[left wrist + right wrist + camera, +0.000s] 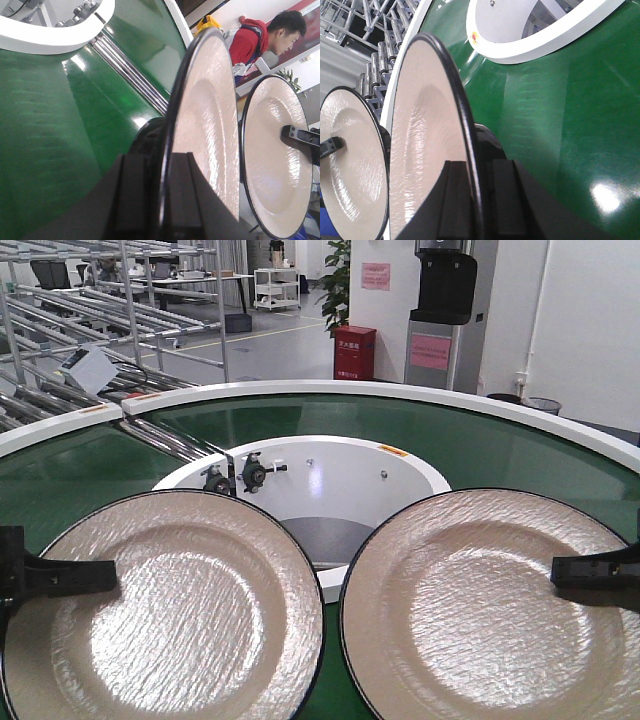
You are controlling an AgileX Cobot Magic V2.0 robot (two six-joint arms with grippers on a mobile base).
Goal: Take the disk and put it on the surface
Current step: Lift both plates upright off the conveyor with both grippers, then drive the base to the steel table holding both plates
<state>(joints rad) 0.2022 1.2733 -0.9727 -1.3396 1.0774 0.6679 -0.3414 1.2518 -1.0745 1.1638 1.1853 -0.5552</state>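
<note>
Two cream disks with thin black rims hang side by side above the green conveyor belt (70, 475). My left gripper (62, 577) is shut on the outer left edge of the left disk (185, 615). My right gripper (592, 575) is shut on the outer right edge of the right disk (480, 610). In the left wrist view my left gripper (159, 159) clamps the left disk's (205, 125) rim, with the right disk (277, 165) beyond. The right wrist view shows my right gripper (472, 166) clamping the right disk's (422, 145) rim. The surface is in view.
The belt's white inner ring (330, 455) with black fittings lies just behind the disks, and a white outer rim (420, 395) curves beyond. Steel roller racks (90, 350) stand at the back left. A person in red (260, 35) stands nearby.
</note>
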